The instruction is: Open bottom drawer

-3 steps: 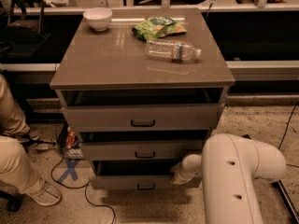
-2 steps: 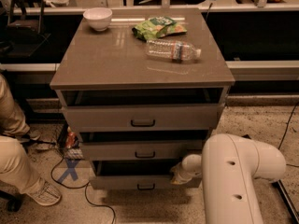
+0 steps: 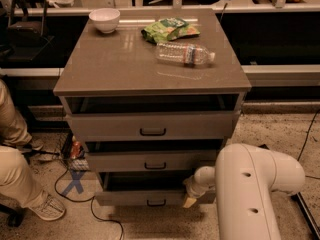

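Down low at the cabinet [image 3: 150, 69] now. The bottom drawer [image 3: 125, 198] is the lowest of three fronts, under the middle drawer [image 3: 115, 162], and a dark gap shows above its front, so we judge it partly out. Our gripper [image 3: 190, 199] is at the right end of that front, touching or just beside it; open or closed, we cannot tell. The drawer looks like a rigid box on slides, probably light and not fragile, and it should run straight toward us. The small black loop handle [image 3: 156, 203] at the centre is the natural hold. Pulling from the right end may skew the drawer.
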Robot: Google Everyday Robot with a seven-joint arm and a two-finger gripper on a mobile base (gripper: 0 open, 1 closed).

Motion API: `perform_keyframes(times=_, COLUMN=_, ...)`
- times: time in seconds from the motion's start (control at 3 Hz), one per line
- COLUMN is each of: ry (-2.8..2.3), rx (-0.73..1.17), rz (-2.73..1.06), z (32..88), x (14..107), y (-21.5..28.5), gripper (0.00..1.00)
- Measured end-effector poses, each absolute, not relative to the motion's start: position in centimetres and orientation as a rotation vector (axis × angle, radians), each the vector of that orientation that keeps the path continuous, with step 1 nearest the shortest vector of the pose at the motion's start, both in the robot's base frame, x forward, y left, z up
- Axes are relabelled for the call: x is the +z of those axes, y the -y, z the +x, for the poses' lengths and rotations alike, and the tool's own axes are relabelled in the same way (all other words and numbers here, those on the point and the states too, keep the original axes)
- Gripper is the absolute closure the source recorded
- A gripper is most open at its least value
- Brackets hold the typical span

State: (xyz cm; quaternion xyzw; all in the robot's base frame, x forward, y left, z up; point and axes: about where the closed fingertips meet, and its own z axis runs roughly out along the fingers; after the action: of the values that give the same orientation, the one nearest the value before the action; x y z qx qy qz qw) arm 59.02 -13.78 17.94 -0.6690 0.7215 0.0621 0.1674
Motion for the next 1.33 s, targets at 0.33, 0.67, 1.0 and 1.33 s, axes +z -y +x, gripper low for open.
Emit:
perform_keyframes(times=0.33, ry=-2.049, rx=0.185, rz=-1.913, z=58.8, x=17.7, y=13.7, gripper=0.00)
perform_keyframes(times=0.67, ry=-2.033, rx=0.213, rz=-1.949, z=58.3, x=17.2, y=13.7, gripper=0.00)
perform_keyframes(times=1.0, ry=-2.062, rx=0.268, rz=-1.960, z=56.9, x=15.9, y=15.0, gripper=0.00)
perform_keyframes(times=1.33, ry=-2.101, rx=0.297, rz=-1.935, z=55.3, x=15.3, y=16.7, gripper=0.16)
